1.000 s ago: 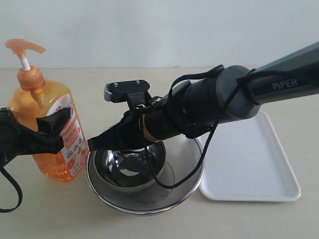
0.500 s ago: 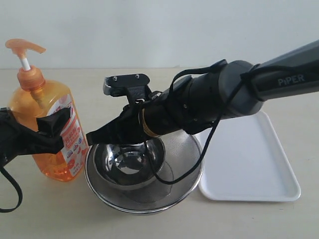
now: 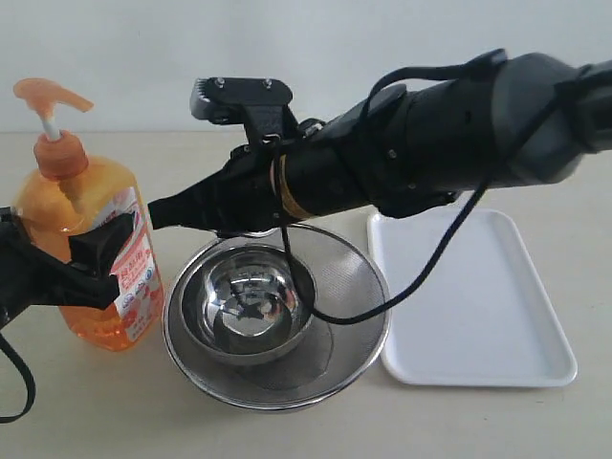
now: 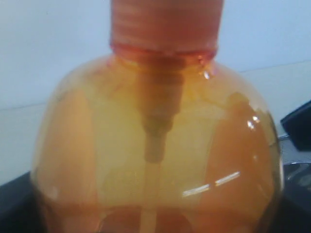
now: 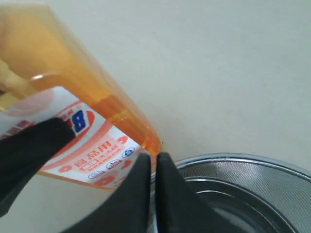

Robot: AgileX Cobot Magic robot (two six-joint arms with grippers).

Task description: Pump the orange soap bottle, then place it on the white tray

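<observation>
**Q:** Left of the frame: what stands there, and how is it held?

**A:** The orange soap bottle (image 3: 76,196), upright on the desk (image 3: 478,421). The left claw (image 3: 96,256) pinches its labelled body, one finger on each side. The pump head (image 3: 48,94) sits high on its white stem, so by all appearances it is not yet pressed.

**Q:** Centre of the frame?

**A:** A mesh strainer (image 3: 359,287) with a steel bowl (image 3: 249,306) nested inside it, just beside the bottle. The right arm (image 3: 430,143) reaches across above them. The right claw (image 3: 161,212) has its fingers pressed together on nothing. Its tip lies close to the bottle's shoulder, well below the pump head. The right wrist view shows the tip near the bottle's wall, though contact cannot be confirmed.

**Q:** Right of the frame?

**A:** The white tray (image 3: 535,368), flat on the desk with nothing on it and the strainer between it and the bottle.

**Q:** Step in hand, and the next requirement?

**A:** Judged: the approach to pumping, first half of the task. The closed tip needs to rise above the pump head and then push straight down while the left claw steadies the bottle. Placing it on the tray comes afterwards, and the carry must clear the strainer.
</observation>
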